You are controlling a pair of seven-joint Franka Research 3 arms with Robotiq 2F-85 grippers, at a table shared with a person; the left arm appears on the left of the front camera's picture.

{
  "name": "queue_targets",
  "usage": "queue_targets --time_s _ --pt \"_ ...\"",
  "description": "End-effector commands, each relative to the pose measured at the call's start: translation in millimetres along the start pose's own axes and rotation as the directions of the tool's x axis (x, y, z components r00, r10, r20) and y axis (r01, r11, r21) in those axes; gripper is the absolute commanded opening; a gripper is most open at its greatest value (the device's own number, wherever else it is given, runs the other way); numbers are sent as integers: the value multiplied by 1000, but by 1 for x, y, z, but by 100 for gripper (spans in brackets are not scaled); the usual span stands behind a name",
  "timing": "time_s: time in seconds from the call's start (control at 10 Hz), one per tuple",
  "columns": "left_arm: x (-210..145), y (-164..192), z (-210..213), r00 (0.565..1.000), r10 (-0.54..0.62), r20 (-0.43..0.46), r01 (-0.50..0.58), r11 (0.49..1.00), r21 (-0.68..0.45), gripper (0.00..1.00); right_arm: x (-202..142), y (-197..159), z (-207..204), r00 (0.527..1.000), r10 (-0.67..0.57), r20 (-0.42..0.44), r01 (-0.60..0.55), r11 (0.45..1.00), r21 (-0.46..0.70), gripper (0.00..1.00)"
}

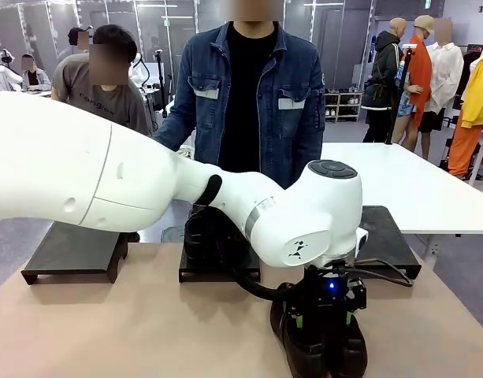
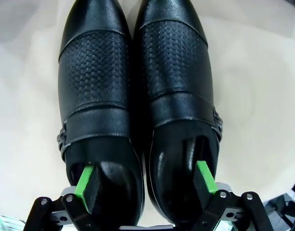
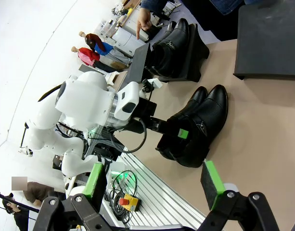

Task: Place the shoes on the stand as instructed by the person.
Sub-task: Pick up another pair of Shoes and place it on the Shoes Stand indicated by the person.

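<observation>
Left gripper (image 2: 146,185) spread, one finger inside each shoe (image 2: 137,106) opening on bench (image 2: 262,96). Risk: closing pinches only inner walls; pair may splay or drop on lift. Right gripper (image 3: 154,185) spread, empty.

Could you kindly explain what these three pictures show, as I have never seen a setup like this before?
These are two white robot arms at a tan table, facing a person in a denim jacket. The front view looks across the table from between the arms. The other two come from cameras on each arm's wrist, looking along its green-padded fingers.

The left gripper is open, with one finger inside each shoe of a black pair standing on the table; nothing is lifted yet. The right gripper hangs open and empty, off to the side.

Three dark stands sit at the far side: the left stand, the middle stand carrying a second black pair, and the right stand. The person's hand points a finger down beside that pair.
</observation>
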State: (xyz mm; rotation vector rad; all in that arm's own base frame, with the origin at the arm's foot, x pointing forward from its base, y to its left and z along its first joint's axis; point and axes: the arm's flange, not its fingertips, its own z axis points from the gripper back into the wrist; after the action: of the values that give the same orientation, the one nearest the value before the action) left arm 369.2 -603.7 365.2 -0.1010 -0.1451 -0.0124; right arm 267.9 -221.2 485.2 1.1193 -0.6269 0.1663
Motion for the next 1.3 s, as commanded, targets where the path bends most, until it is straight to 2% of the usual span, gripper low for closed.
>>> queue_targets --time_s 0.0,0.1,0.2,0.3,0.4,0.6,0.7,1.2 --pt "5 -11 -12 999 38 -3 -38 999 28 100 1 1 1 1000 21 11 -21 1000 11 100" --pt "5 -7 -18 999 16 -27 -16 1000 20 90 1 1 1 1000 21 11 -21 1000 11 100" --pt "4 -5 -19 999 19 -33 -18 999 31 40 1 1 1 1000 21 11 -21 1000 11 100" --pt "4 -5 -16 1000 19 -15 -19 999 35 31 1 1 1 1000 21 11 -21 1000 11 100" --pt "2 -4 -15 1000 4 27 -5 998 62 0 1 1 1 1000 21 11 -21 1000 11 100" --pt "-4 -7 -17 1000 13 25 -15 996 92 0 1 1 1 1000 21 11 -21 1000 11 100" --pt "-3 -8 -16 999 14 37 -17 996 86 2 1 1 1 1000 21 11 -21 1000 11 100" --pt "3 -13 9 997 39 67 -41 999 18 0 1 1 1 1000 21 11 -21 1000 11 100"
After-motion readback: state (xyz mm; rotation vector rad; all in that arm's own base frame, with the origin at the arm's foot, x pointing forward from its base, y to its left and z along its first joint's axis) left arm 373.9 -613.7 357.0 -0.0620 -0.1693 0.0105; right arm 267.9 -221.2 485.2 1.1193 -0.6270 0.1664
